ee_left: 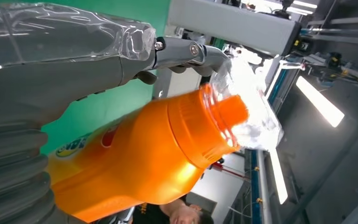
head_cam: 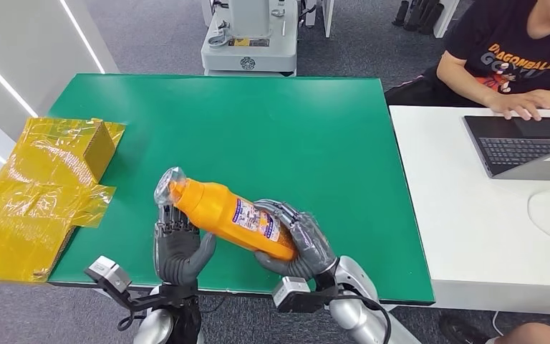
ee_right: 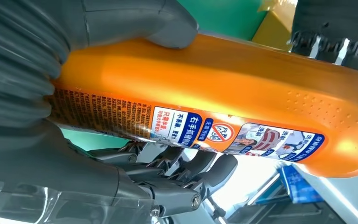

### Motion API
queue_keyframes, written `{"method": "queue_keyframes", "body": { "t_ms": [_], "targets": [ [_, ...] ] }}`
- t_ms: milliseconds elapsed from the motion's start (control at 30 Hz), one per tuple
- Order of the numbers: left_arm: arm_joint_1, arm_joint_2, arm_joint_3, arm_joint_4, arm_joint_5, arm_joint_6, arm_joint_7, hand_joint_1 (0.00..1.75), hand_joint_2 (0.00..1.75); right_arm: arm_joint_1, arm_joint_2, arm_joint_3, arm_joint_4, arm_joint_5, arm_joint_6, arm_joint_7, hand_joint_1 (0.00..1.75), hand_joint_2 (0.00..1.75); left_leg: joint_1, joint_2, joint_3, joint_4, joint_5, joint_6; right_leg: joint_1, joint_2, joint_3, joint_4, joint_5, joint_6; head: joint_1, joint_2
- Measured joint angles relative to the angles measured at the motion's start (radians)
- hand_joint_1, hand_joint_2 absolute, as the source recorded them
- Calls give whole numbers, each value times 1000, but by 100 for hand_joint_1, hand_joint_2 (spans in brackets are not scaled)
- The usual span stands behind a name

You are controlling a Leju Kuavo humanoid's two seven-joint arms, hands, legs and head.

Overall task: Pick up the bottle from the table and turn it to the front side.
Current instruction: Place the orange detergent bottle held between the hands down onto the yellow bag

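bottle: orange bottle (head_cam: 225, 217) held above the green tabletop (head_cam: 272, 129), at about 6 o'clock on it, lying tilted, plastic-wrapped cap (head_cam: 168, 185) toward 10 o'clock, printed label facing up
left hand: left hand (head_cam: 179, 247) open below the neck end
right hand: right hand (head_cam: 301, 244) wraps the base end
aside: yellow-taped boxes (head_cam: 43, 186) at 9 o'clock; person at laptop (head_cam: 523, 147), 2 o'clock

Grey carpet floor (head_cam: 165, 32). Green table (head_cam: 258, 122) beside white desk (head_cam: 465, 229) bearing laptop (head_cam: 523, 143), person (head_cam: 515, 50) seated there. Yellow-taped boxes (head_cam: 39, 186) at left. Grey machine (head_cam: 251, 36) behind.
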Motion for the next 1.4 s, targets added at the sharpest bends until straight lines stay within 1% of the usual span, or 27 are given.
{"method": "queue_keyframes", "body": {
  "t_ms": [233,500,833,867,967,1000,1400],
  "targets": [
    [-9,5,-2,19,9,-1,0,0,175,-5,-1,35,0,-32,48,0,175,175,0,0,0,0,0,0,0,0,0,0,0,0,0,0],
    [-12,9,-2,29,11,-1,0,0,175,-13,-4,54,0,-43,60,0,175,175,0,0,0,0,0,0,0,0,0,0,0,0,0,0],
    [-12,14,0,34,23,1,-2,0,175,-55,-9,105,31,-91,131,0,175,175,0,0,0,0,0,0,0,0,0,0,0,0,0,0],
    [-12,15,0,34,24,1,-2,7,175,-59,-9,108,36,-96,138,0,175,175,0,0,0,0,0,0,0,0,0,0,0,0,0,0],
    [-12,15,1,36,25,-1,-2,138,175,-70,-9,116,52,-103,159,0,175,175,0,0,0,0,0,0,0,0,0,0,0,0,0,0],
    [-12,15,2,37,25,-2,-2,175,175,-73,-9,118,57,-104,164,0,175,175,0,0,0,0,0,0,0,0,0,0,0,0,0,0],
    [-9,15,11,43,21,-15,0,175,175,-77,-9,118,87,-80,179,-2,175,175,0,0,0,0,0,0,0,0,0,0,0,0,0,0]
  ]
}}
